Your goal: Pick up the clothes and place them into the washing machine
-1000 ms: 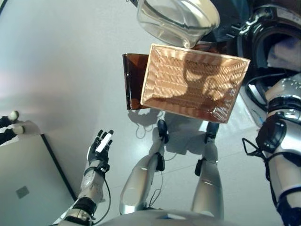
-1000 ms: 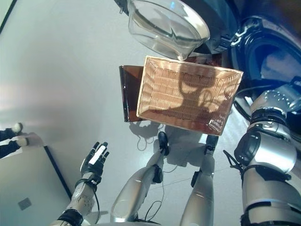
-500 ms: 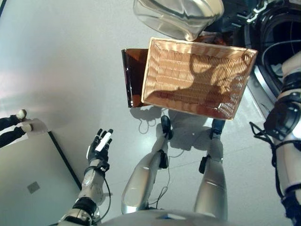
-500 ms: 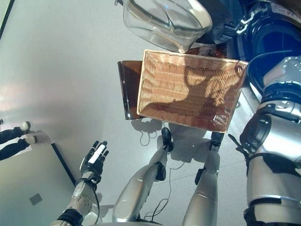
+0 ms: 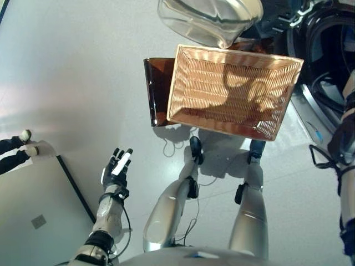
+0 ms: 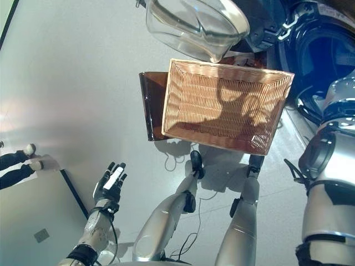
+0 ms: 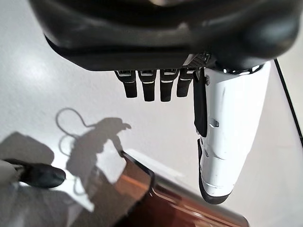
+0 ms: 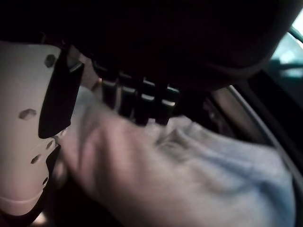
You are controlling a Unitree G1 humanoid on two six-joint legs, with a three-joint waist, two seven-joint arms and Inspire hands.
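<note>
No legible writing — wicker basket (image 5: 233, 91).

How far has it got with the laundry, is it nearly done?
Nearly. The wicker basket looks empty, so nothing seems left to pick up. The right robot hand is over pale cloth inside what looks like the washing machine. Whether it has let go is unclear. The left robot hand hangs open and idle.
</note>
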